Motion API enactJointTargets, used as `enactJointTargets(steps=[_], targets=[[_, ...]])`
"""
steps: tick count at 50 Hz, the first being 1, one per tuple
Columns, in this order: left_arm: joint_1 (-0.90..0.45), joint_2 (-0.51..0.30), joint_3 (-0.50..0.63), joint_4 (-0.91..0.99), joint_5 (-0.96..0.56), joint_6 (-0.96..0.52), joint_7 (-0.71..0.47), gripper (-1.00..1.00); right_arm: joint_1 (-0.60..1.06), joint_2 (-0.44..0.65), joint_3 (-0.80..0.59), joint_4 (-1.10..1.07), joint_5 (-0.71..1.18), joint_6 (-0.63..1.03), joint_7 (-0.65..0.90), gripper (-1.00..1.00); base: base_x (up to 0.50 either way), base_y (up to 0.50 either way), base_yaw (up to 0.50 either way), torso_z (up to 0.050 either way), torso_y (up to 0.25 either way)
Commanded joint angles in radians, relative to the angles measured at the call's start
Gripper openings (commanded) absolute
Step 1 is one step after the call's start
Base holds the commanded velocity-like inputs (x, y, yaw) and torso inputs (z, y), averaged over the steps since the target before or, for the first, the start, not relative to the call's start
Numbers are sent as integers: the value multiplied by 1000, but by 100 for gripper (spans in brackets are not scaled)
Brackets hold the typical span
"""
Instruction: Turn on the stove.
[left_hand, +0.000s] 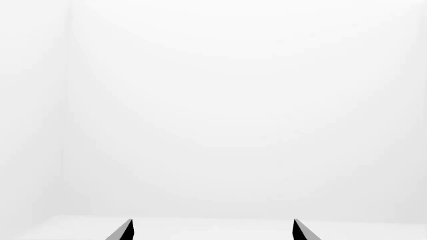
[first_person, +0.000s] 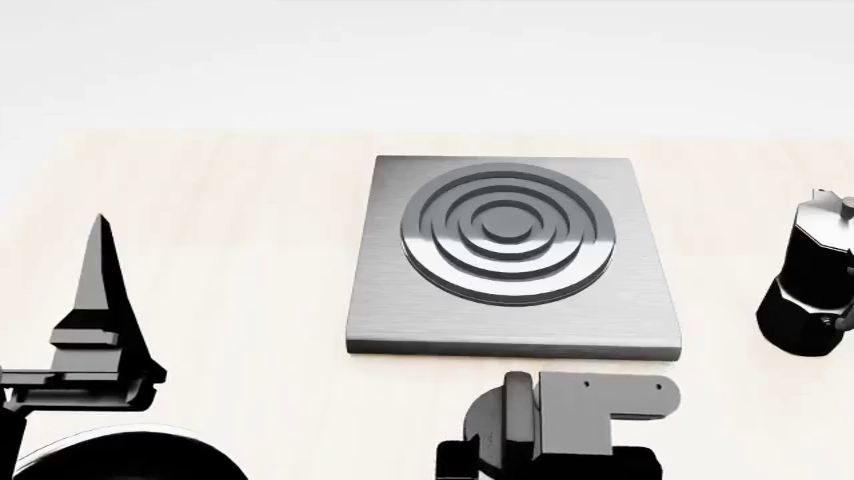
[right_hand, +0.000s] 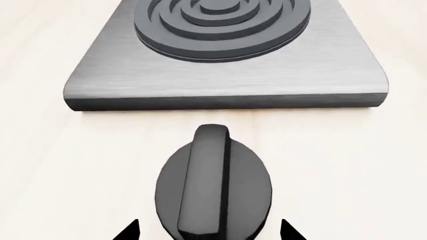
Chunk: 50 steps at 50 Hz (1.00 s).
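Observation:
The stove (first_person: 514, 260) is a flat square grey slab with a raised ring burner, lying mid-table in the head view. Its front edge also shows in the right wrist view (right_hand: 227, 92). The small round black knob (right_hand: 213, 185) sits on the table just in front of the slab, its ridge pointing at the slab. My right gripper (right_hand: 208, 234) is open, its two fingertips either side of the knob's near end, apart from it. In the head view the right arm (first_person: 561, 425) hides part of the knob. My left gripper (left_hand: 212, 232) is open and empty, raised at the table's left.
A black moka pot (first_person: 811, 290) stands at the right edge of the table. A dark round pan rim (first_person: 120, 455) shows at the bottom left under the left arm (first_person: 100, 330). The left wrist view faces a blank white wall.

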Motion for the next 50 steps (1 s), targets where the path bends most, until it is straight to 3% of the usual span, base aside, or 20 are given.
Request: enactJointTargets(steps=[1,50], targets=[[1,-4,2,0,-2,3,-4,100,3,2,-8,29,3,-14,-1,100,0,0,0,0,0],[-6,-15,13,-5,-16,8,-21,100,30,9,-61,243,-31,-205,-37,100,0,0,0,0,0]])
